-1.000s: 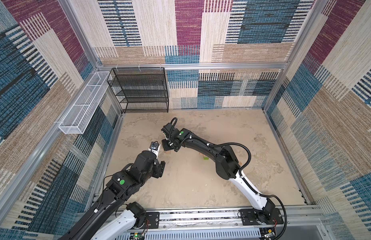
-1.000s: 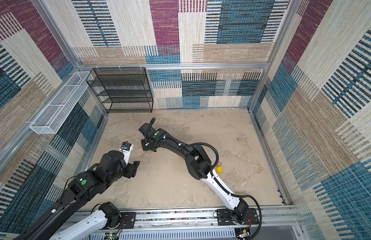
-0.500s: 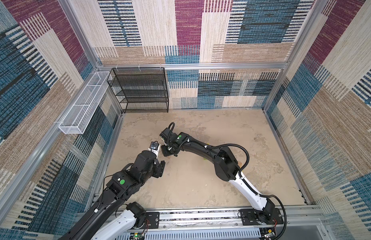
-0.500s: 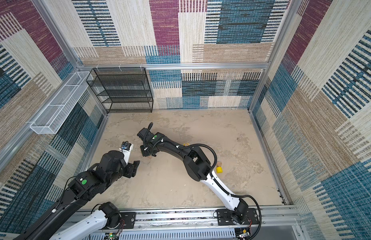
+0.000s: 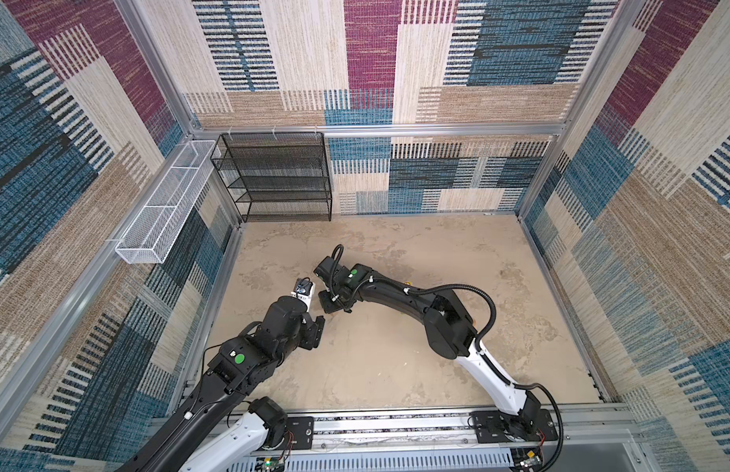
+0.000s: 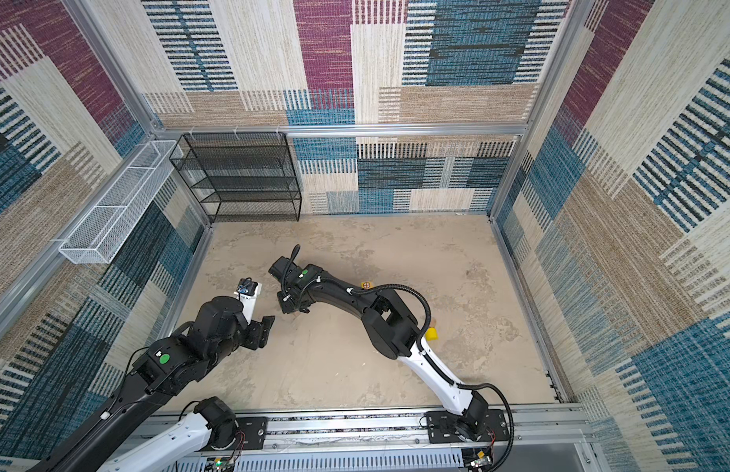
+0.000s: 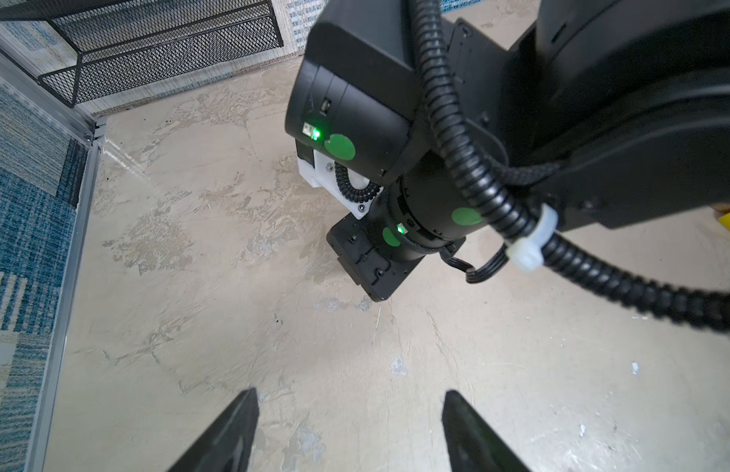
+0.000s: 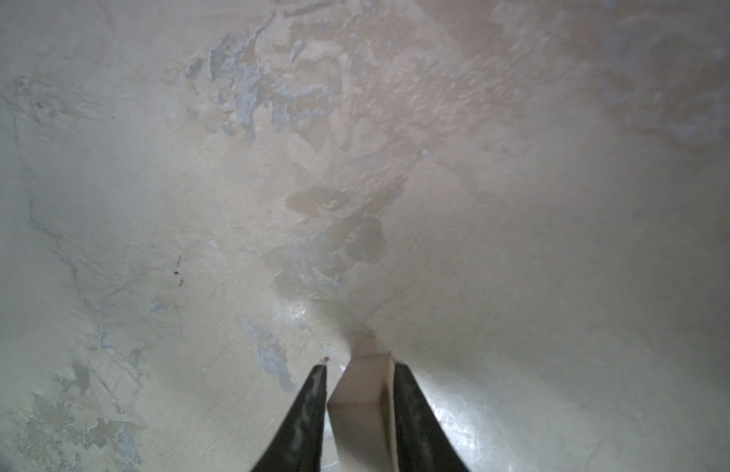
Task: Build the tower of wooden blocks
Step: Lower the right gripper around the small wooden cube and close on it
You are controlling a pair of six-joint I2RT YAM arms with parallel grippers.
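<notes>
Count: 1 tan brick [image 8: 361, 408], 1 red-marked yellow cube [image 6: 367, 285], 1 yellow cyl [image 6: 432, 334]. Containers: 1 black mesh rack [image 6: 240, 180], 1 white wire basket [image 6: 110, 216]; contents can't tell. R gripper [image 8: 360, 365] clamps the brick, end down on table [image 6: 396, 367], in front of rack. Cube + cyl lie farther from rack, beside R arm. L gripper [image 7: 350, 391] jaws apart, holding nothing.

1 tan brick [image 8: 360, 417] (near end) off-frame

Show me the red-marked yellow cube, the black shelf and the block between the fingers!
red-marked yellow cube [image 6: 367, 285]: a top view, marked face
black wire shelf [image 5: 273, 180]: a top view, middle tier
tan block [image 8: 361, 408]: right wrist view, near face
</notes>
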